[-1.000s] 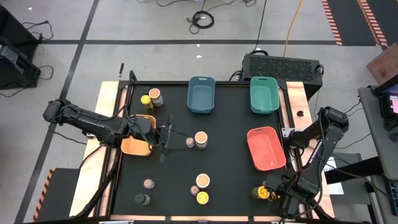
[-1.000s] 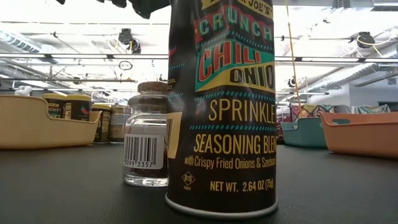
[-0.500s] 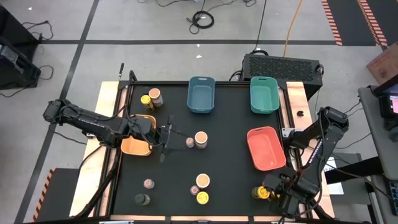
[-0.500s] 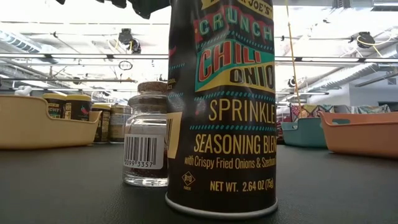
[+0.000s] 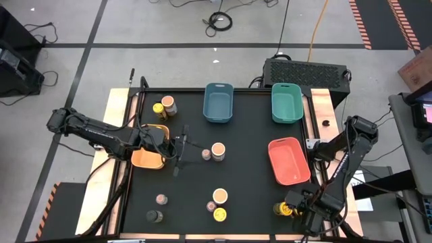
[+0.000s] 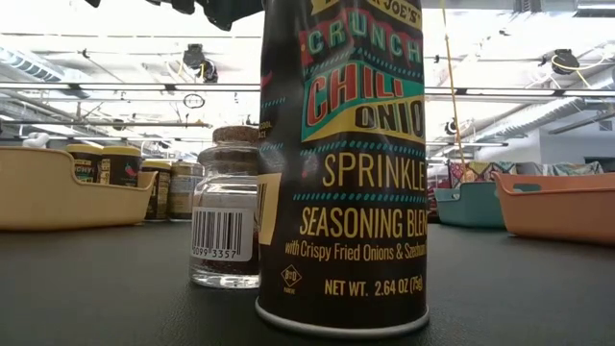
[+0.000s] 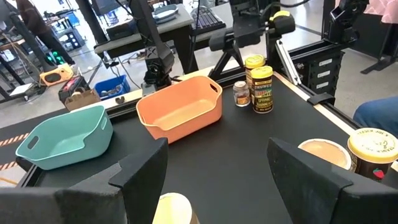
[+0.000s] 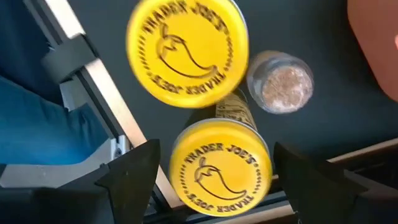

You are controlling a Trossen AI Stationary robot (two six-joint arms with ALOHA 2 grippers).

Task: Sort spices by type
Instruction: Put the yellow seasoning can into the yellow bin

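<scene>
Two yellow-lidded jars and a small glass jar stand at the lower right of the high view, below the red bin. The right end effector is over them, fingers wide; the nearer yellow lid sits between them with a gap on each side, nothing held

Centre of the high view: tan-topped jar upright, with a tiny pinkish-topped jar just beside it on the left. The left end effector lies level just left of this pair, in front of the orange bin. Fingers apart; in the left wrist view a pale lid shows low between them, no contact visible

Lower centre: a second tan-topped jar, a second pinkish-topped jar and a third yellow-lidded jar, close together

Lower left: a third pinkish-topped jar; a dark olive jar just below it

Upper left: a third tan-topped jar touching a fourth yellow-lidded jar, above the orange bin

All stand on the black tabletop. Blue bin and teal bin lie along the top edge, well apart from the jars

Low view: a tall dark chili onion jar fills the middle, with a small barcoded glass jar beside it on the left
</scene>
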